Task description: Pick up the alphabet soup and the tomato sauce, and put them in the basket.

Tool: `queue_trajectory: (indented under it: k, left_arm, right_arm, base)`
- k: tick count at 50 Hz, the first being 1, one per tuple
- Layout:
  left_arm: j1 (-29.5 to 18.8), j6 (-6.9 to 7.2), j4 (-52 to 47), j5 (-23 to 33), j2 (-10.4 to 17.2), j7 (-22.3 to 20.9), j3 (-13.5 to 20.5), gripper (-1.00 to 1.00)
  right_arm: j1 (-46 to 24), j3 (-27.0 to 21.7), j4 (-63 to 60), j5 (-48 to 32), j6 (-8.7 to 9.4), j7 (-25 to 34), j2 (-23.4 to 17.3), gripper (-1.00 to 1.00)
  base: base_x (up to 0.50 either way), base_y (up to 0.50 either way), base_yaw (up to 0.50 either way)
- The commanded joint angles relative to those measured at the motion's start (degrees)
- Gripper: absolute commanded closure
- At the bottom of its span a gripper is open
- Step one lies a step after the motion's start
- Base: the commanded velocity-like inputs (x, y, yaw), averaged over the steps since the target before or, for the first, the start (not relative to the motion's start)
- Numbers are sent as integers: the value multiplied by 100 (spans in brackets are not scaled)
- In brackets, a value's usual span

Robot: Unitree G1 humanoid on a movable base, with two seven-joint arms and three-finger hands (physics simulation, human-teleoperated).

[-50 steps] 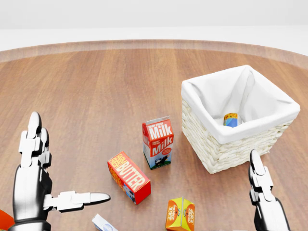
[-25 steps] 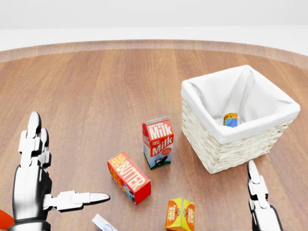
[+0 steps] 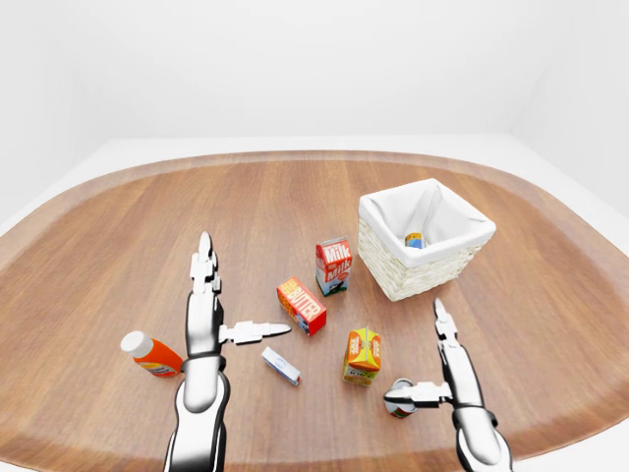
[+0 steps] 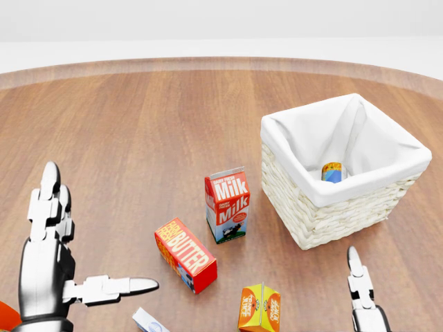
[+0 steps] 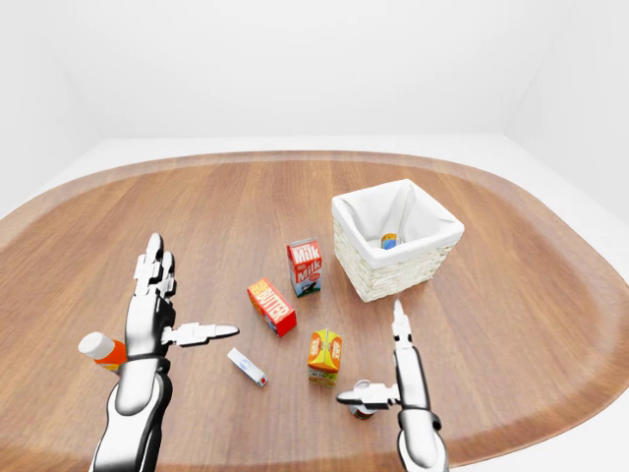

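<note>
One can lay inside the white-lined wicker basket, low by its near wall, label only partly visible. A second can stood on the desk at the lower right of the left-eye view, well apart from the basket. The right hand stood just beside this can, its fingers held straight and pointing up, the thumb extending sideways across the can's top; whether the thumb touched it could not be told. The fingers were not closed round it.

An orange juice carton stood just left of that can, between it and the basket's near corner. A butter box lay further left, with a milk carton upright above it, near the basket's left wall. A small white-and-blue packet lay flat below the butter box.

The left hand was raised with fingers straight, thumb pointing right toward the butter box, holding nothing. A red bottle with a white cap lay tilted on its side just left of that arm.
</note>
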Motion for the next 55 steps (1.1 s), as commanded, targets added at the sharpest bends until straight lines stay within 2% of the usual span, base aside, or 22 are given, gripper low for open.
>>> queue_trajectory:
  k: [1, 55]
  left_arm:
    - [8, 0, -24, -5, -2, 4, 11, -100]
    - [12, 0, -20, -9, -1, -3, 15, -100]
  right_arm:
    - [-59, 76, 127, -149, 0, -204, -48, -100]
    - [-185, 334, 939, -619, 0, -759, -185, -100]
  base:
    - [0, 0, 0]
    - [0, 0, 0]
